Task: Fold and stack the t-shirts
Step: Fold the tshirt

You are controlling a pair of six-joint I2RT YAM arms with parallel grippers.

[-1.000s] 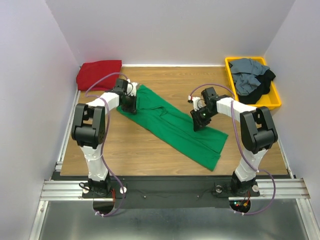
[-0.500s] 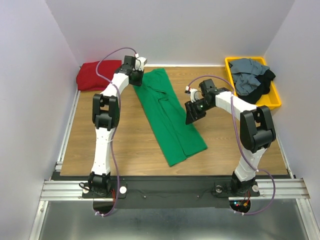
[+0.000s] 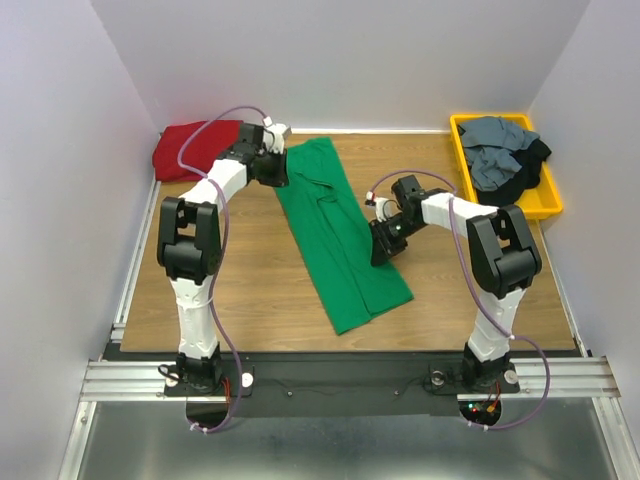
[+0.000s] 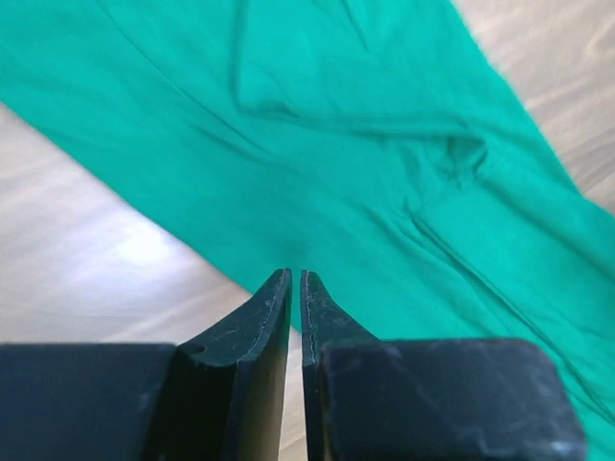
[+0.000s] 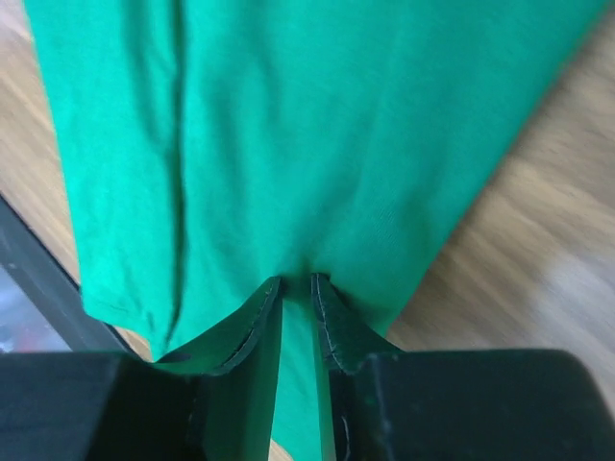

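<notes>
A bright green t-shirt (image 3: pixel 335 230) lies folded into a long strip down the middle of the table, and also shows in the left wrist view (image 4: pixel 384 144) and the right wrist view (image 5: pixel 288 125). My left gripper (image 3: pixel 275 167) is at the strip's far left edge; its jaws (image 4: pixel 295 274) are shut with nothing between them, tips just over the cloth edge. My right gripper (image 3: pixel 383 245) is at the strip's right edge, slightly open, tips resting on the green cloth (image 5: pixel 296 280). A dark red t-shirt (image 3: pixel 195 148) lies folded at the far left corner.
A yellow tray (image 3: pixel 532 209) at the far right holds crumpled slate grey (image 3: pixel 495 150) and black (image 3: pixel 527 178) shirts. Bare wood shows left and right of the green strip. White walls close in three sides.
The green shirt swung from a diagonal to lie nearly lengthwise. My left gripper carried its end to the far side, then drew back slightly. My right gripper shifted left.
</notes>
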